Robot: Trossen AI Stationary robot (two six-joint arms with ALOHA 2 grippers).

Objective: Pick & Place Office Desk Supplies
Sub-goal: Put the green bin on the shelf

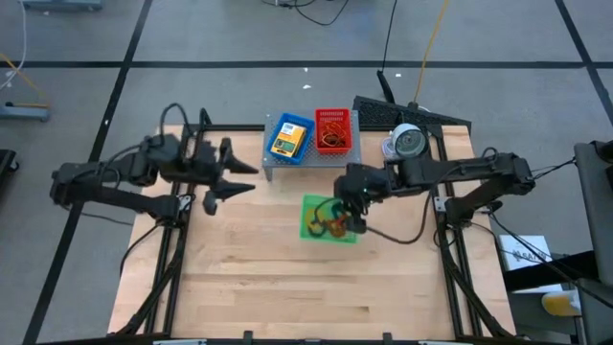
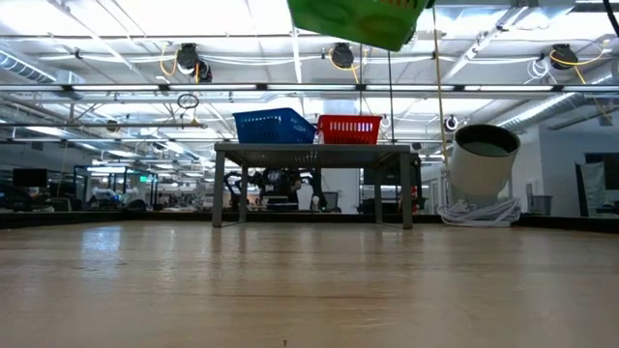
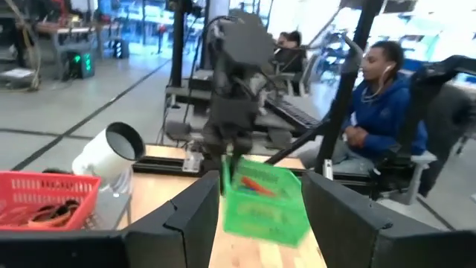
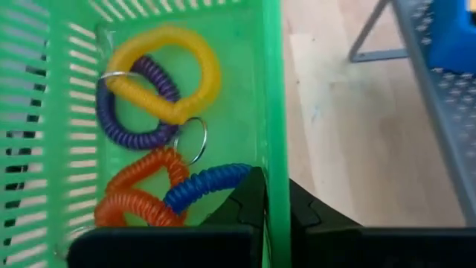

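Observation:
A green mesh tray (image 1: 321, 218) with yellow, purple, orange and blue coil rings (image 4: 160, 134) in it hangs above the table, with my right gripper (image 1: 354, 209) shut on it. The low view shows its underside (image 2: 363, 21) at the top of the picture. A blue tray (image 1: 289, 137) holding a yellow crayon box and a red tray (image 1: 332, 129) holding rubber bands stand on the grey shelf (image 1: 308, 161). My left gripper (image 1: 239, 182) is open at the table's left side, pointing level toward the green tray (image 3: 264, 205), apart from it. My right gripper grips the green tray's side wall (image 4: 275, 149) on the tray's right, one finger (image 4: 249, 201) inside the tray and one (image 4: 309, 212) outside. The fingers slant down from the table's right. The tray is lifted clear of the table and hangs a little tilted.
A round white-and-grey device (image 1: 407, 144) stands right of the shelf with a coiled cable (image 2: 479, 211) by it. A person in a blue top (image 3: 383, 112) sits beyond the table's right side. Bare wood (image 1: 287, 287) lies toward the near edge.

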